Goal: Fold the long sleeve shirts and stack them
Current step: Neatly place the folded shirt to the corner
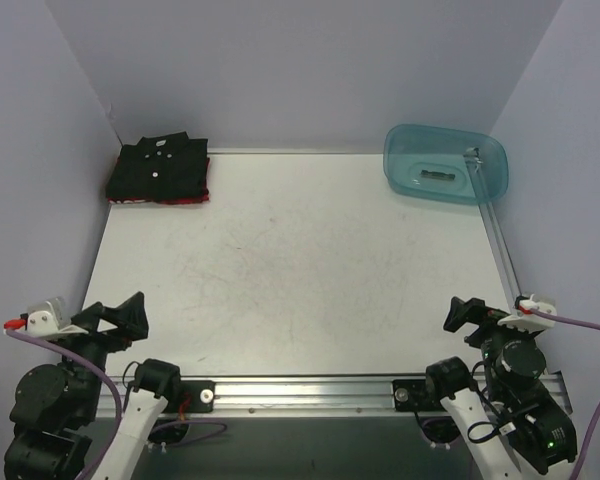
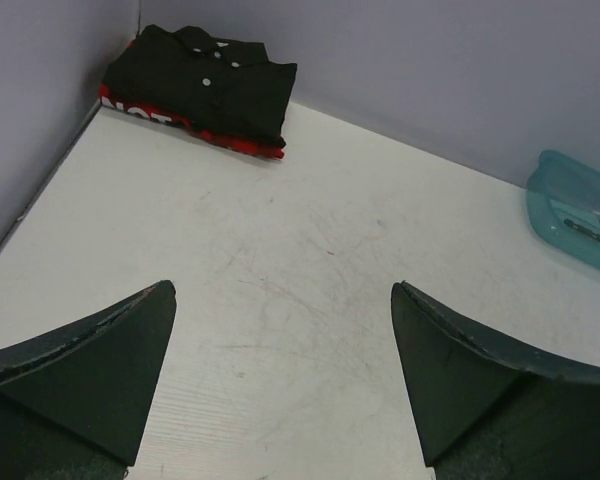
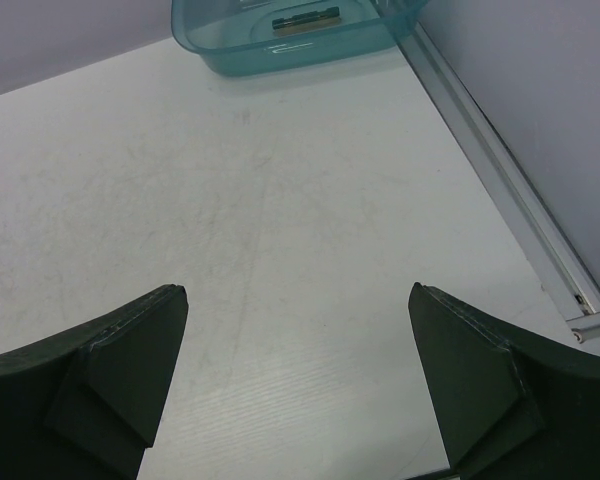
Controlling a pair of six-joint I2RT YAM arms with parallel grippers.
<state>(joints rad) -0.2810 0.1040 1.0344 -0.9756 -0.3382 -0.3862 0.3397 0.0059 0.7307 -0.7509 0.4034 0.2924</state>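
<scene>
Two folded long sleeve shirts lie stacked in the far left corner of the table. The black shirt (image 1: pixel 160 167) (image 2: pixel 215 85) with small white buttons is on top. Under it only the red edge of the printed shirt (image 1: pixel 185 200) (image 2: pixel 235 142) shows. My left gripper (image 1: pixel 115 317) (image 2: pixel 283 300) hangs open over the near left of the table, nothing between its fingers. My right gripper (image 1: pixel 472 322) (image 3: pixel 298 300) is open over the near right, holding nothing. Both are far from the stack.
A translucent teal tub (image 1: pixel 446 163) (image 3: pixel 290 30) (image 2: pixel 580 210) sits at the far right corner with a small dark item inside. A metal rail (image 1: pixel 500 245) (image 3: pixel 510 190) runs along the table's right edge, another along the near edge. Grey walls enclose the table on three sides.
</scene>
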